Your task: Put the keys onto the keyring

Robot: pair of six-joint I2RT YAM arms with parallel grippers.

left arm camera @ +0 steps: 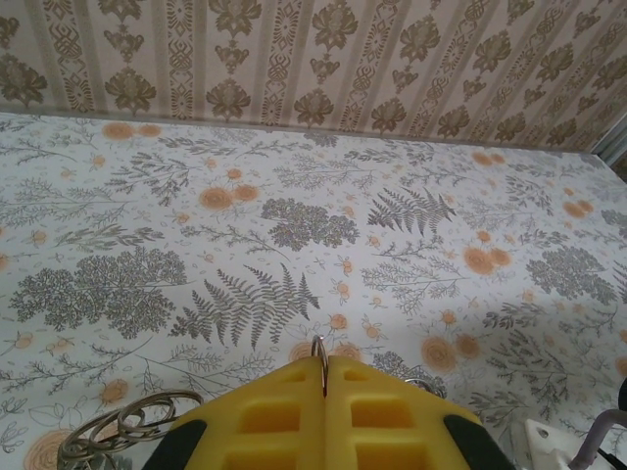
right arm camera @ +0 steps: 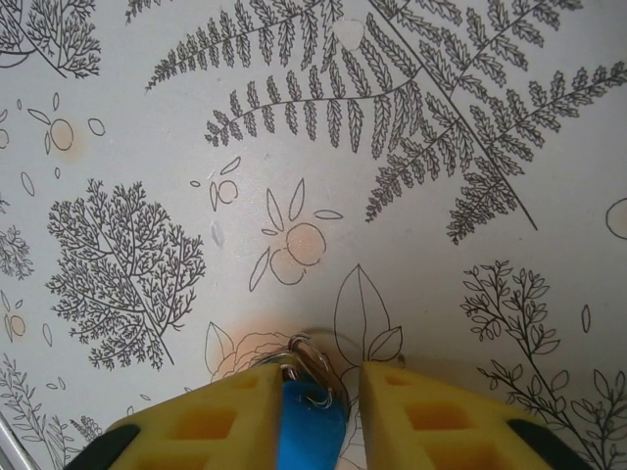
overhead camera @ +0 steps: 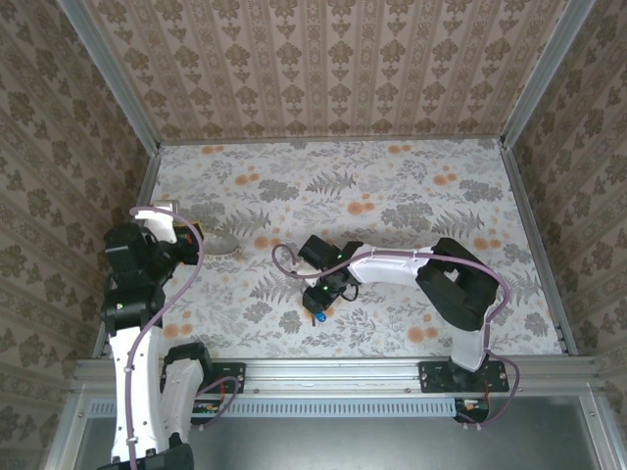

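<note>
Lab test booth: patterned walls [overhead camera: 333,59], aluminium frame [overhead camera: 333,373]

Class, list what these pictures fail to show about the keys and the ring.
1. Blue key: in the right wrist view its blade is cut off by the bottom edge.
2. Thin ring: mostly hidden between the fingers of the shut left tool.
3. Metal loops: in the left wrist view, cut by the bottom edge and the tool.

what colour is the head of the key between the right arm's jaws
Bright blue. The key shows best in the right wrist view.
</note>
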